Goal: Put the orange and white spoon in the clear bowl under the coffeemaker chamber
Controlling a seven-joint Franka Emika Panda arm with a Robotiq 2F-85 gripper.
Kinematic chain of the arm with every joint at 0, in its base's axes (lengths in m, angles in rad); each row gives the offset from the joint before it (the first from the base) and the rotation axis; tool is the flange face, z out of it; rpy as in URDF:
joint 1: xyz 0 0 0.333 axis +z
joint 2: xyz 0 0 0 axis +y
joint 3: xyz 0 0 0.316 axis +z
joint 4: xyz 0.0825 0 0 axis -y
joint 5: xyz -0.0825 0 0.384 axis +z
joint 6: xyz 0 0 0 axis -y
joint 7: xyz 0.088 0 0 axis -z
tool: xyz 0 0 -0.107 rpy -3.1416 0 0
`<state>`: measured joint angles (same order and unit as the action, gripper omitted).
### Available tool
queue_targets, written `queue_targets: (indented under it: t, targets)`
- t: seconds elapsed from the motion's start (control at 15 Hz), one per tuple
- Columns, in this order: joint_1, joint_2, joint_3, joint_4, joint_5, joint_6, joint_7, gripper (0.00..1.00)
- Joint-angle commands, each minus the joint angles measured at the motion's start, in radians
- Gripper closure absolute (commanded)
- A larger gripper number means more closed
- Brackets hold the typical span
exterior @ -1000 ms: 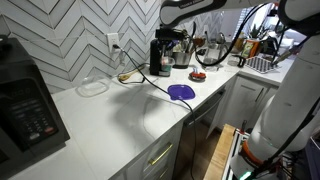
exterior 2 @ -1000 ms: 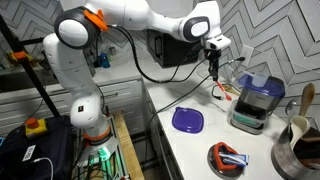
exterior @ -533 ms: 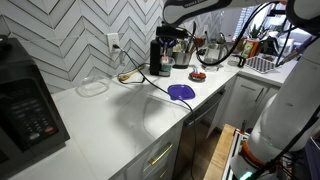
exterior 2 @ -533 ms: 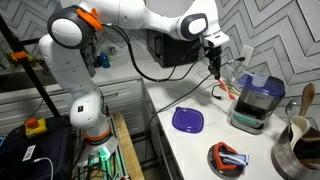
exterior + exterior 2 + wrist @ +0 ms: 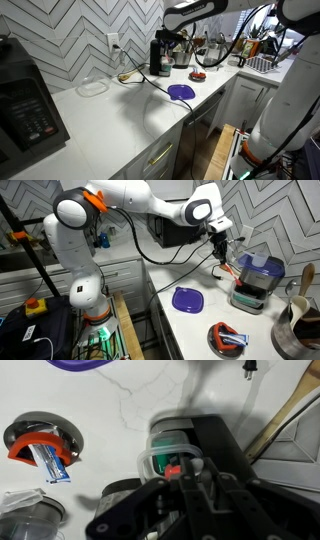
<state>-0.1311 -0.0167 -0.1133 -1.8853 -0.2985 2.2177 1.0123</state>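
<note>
Within the gripper (image 5: 221,254), apparently clenched on it, sits the orange and white spoon (image 5: 175,467). Directly below waits the clear bowl (image 5: 157,455), tucked under the coffeemaker (image 5: 215,435). Risk: early release or a knock against the coffeemaker drops the spoon onto the surface (image 5: 110,405).

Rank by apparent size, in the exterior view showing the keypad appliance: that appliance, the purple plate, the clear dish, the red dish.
1. Black keypad appliance, though nearness to the camera inflates it.
2. Purple plate and clear dish: alike, unranked.
3. Red dish.
</note>
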Motion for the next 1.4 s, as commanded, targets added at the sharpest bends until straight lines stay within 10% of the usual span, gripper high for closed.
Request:
queue_targets:
  t: [0.0, 1.33]
  targets:
    - [-0.004, 0.05, -0.009, 0.011, -0.019, 0.03, 0.017, 0.96]
    - [0.026, 0.182, -0.06, 0.04, -0.218, 0.162, 0.105, 0.96]
